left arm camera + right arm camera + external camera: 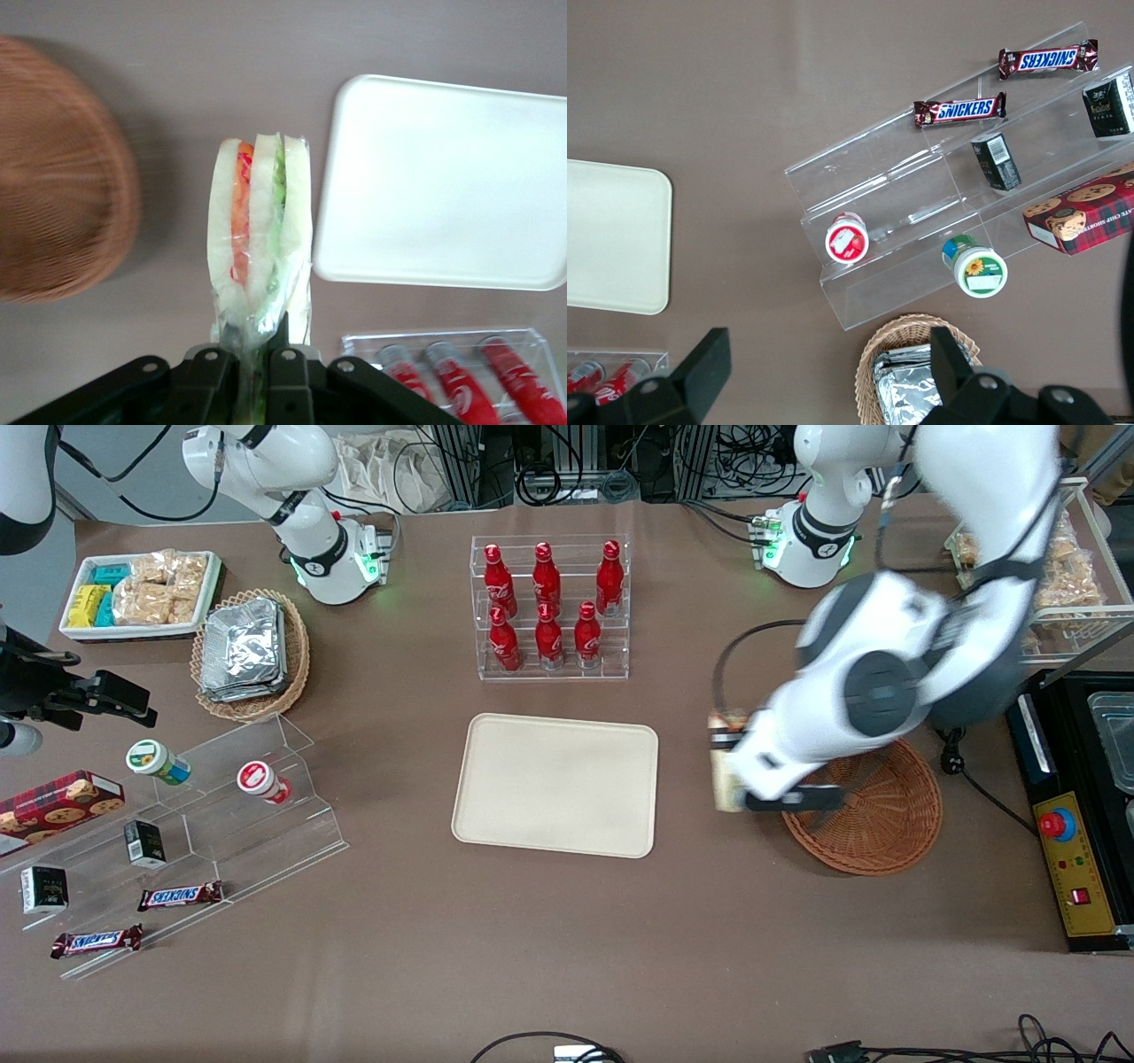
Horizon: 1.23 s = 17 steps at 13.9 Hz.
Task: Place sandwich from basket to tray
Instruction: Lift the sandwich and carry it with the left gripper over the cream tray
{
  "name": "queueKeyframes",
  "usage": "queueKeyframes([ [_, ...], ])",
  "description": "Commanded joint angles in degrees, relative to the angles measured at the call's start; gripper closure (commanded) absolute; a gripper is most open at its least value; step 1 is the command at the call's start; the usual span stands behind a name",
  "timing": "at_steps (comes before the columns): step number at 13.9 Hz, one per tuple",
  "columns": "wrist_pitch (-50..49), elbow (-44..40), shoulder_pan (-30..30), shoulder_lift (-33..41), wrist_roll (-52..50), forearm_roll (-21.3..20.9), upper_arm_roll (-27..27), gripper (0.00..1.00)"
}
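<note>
Right of centre in the front view, the gripper (742, 784) pinches the wrapped sandwich (259, 232) by one end (so it hangs clear of the table), between the basket (895, 828) and the bare tray (556, 784)

Pale-bread sandwich (260, 230), orange-red and green layers, clear wrap. Black gripper (254, 367), clamped on sandwich, between basket and tray. Reddish-brown woven wicker basket (886, 815). Plain cream-beige tray (556, 784). Red bottles (547, 607), white lettering, upper centre of front view. Flat brown table (532, 957).
</note>
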State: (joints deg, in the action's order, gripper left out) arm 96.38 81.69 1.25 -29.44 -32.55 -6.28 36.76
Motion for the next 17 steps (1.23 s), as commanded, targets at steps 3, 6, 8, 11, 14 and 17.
queueKeyframes([
  [3, 8.4, -1.8, -8.7, -11.7, -9.5, -10.7, 0.7, 1.0],
  [6, 12.7, 0.8, -9.0, -14.2, -10.8, -11.8, 0.2, 1.0],
  [8, 13.2, 1.4, -9.0, -14.6, -10.8, -11.8, 0.1, 1.0],
  [11, 16.6, 2.1, -9.2, -17.0, -11.0, -11.8, 0.0, 0.9],
  [14, 17.6, 3.4, -9.4, -17.1, -11.2, -11.9, -1.1, 0.42],
  [17, 17.4, 3.3, -9.3, -16.5, -11.0, -11.7, -1.1, 0.0],
])
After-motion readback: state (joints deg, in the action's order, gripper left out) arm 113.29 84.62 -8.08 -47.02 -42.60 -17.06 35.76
